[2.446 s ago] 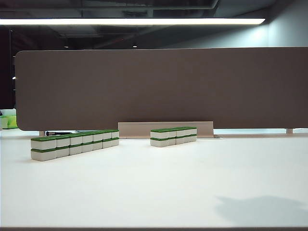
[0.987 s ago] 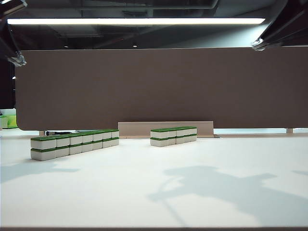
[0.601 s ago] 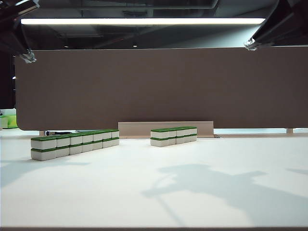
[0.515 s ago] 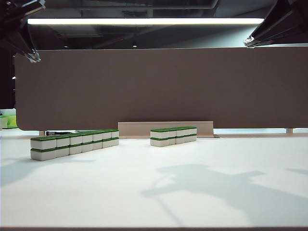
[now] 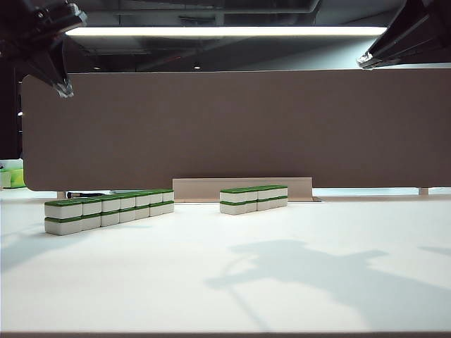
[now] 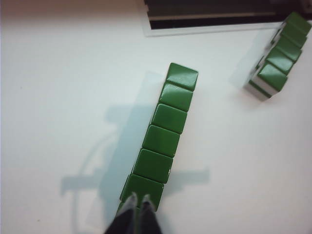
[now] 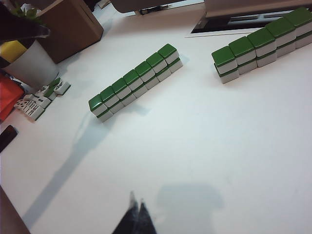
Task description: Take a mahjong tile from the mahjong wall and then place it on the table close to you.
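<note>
The left hand (image 6: 137,198), fingers pressed together and holding nothing, is hanging over the near end of the mahjong wall (image 6: 165,137) on the surface (image 6: 58,97), seemingly lining up a pick; the right hand (image 7: 136,204), likewise closed and empty, is waiting well apart.
</note>
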Robot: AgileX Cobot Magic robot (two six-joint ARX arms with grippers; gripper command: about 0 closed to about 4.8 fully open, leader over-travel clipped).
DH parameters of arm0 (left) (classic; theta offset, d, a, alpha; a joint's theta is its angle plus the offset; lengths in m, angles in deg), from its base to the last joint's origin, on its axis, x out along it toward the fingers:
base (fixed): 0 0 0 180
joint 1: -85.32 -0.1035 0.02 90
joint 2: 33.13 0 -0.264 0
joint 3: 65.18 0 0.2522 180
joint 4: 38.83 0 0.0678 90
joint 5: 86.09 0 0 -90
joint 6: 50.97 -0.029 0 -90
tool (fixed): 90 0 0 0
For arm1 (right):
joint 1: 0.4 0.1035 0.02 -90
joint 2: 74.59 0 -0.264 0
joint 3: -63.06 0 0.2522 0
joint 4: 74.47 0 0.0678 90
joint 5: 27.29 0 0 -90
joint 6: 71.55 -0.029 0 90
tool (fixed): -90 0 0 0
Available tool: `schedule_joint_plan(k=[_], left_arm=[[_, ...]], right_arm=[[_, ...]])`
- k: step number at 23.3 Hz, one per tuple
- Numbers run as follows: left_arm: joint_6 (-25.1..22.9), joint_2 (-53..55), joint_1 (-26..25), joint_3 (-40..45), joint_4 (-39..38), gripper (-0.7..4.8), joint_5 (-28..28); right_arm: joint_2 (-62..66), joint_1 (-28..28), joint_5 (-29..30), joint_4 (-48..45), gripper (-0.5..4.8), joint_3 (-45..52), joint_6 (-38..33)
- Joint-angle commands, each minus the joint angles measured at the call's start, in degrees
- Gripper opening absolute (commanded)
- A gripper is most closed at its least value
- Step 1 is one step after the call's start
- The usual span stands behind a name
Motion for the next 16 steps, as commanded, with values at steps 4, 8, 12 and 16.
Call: schedule_joint_plan(k=[4,8,12,16], left_arm=[[-3.1,7.5,1.1,-8.5,-8.9,0.6,-2.3],[-5.4,12.1,2.1,-13.2,-13.2,0.78,-3.4],[-7.2,16.1,3.6,-16.3,-15.4,2.2,-6.0],[-10.0,18.2,4.7,-18.0,-16.2,2.52,-9.6]], right_arm=[[-0.2,0.0,1.2,-1.0,-0.01,-0.4,-0.2],[-0.2,0.0,1.6,-0.9,-0.01,-0.4,-0.2],[-0.2,0.0,1.6,-0.8,-0.01,-0.4,-0.2],[-0.2,0.0,1.7,-0.5,-0.01,-0.4,-0.2]])
